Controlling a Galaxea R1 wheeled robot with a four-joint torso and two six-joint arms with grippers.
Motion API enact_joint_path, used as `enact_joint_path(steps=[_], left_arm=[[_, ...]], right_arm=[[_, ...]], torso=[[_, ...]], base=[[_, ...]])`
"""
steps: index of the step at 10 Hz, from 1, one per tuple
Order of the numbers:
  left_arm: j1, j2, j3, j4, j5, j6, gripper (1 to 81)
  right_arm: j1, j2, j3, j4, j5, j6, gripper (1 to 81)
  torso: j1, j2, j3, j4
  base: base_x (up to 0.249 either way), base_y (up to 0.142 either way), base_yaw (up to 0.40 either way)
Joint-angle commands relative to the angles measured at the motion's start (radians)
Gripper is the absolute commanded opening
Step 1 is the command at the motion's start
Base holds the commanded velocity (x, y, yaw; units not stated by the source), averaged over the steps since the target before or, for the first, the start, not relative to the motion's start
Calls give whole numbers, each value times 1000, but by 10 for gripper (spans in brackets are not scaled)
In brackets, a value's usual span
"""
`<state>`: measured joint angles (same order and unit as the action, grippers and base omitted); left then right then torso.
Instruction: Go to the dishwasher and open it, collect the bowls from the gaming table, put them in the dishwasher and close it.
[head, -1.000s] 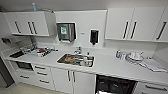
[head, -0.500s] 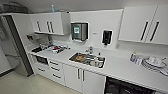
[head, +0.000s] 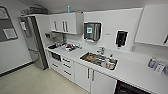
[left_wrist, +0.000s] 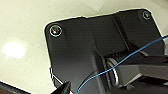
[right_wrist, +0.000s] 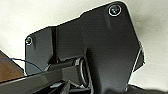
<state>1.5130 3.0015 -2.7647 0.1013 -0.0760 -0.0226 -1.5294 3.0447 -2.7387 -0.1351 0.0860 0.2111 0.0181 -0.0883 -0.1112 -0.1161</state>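
Note:
I face a white kitchen row in the head view. Under the white counter (head: 135, 72) at the lower right sits a dark-fronted unit, the dishwasher (head: 131, 89), cut off by the picture's edge; I cannot tell whether its door is open. The bowls and the gaming table are out of view. In both wrist views the robot's dark plate hangs over a pale floor (left_wrist: 25, 30).
A steel sink (head: 98, 60) holding dishes is set in the counter, with white cupboards and drawers (head: 67, 67) below and wall cupboards (head: 66, 23) above. A tall steel fridge (head: 35, 42) stands at the left end. Pale floor (head: 32, 82) lies in front.
The whole head picture has slid to the right, so the camera has turned left. The fridge has come into view and the dark unit now lies at the lower right edge.

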Motion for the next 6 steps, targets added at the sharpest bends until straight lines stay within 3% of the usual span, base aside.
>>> enact_joint_path(steps=[1, 6], left_arm=[[-44, -1, -1, -5, 50, 0, 811], [-55, -4, 0, 8, 54, 0, 811]], right_arm=[[39, 12, -1, -6, -48, -16, 811], [39, -14, 30, -6, -31, -22, 811]], torso=[[0, 0, 0, 0], [0, 0, 0, 0]], base=[[0, 0, 356], [0, 0, 357]])
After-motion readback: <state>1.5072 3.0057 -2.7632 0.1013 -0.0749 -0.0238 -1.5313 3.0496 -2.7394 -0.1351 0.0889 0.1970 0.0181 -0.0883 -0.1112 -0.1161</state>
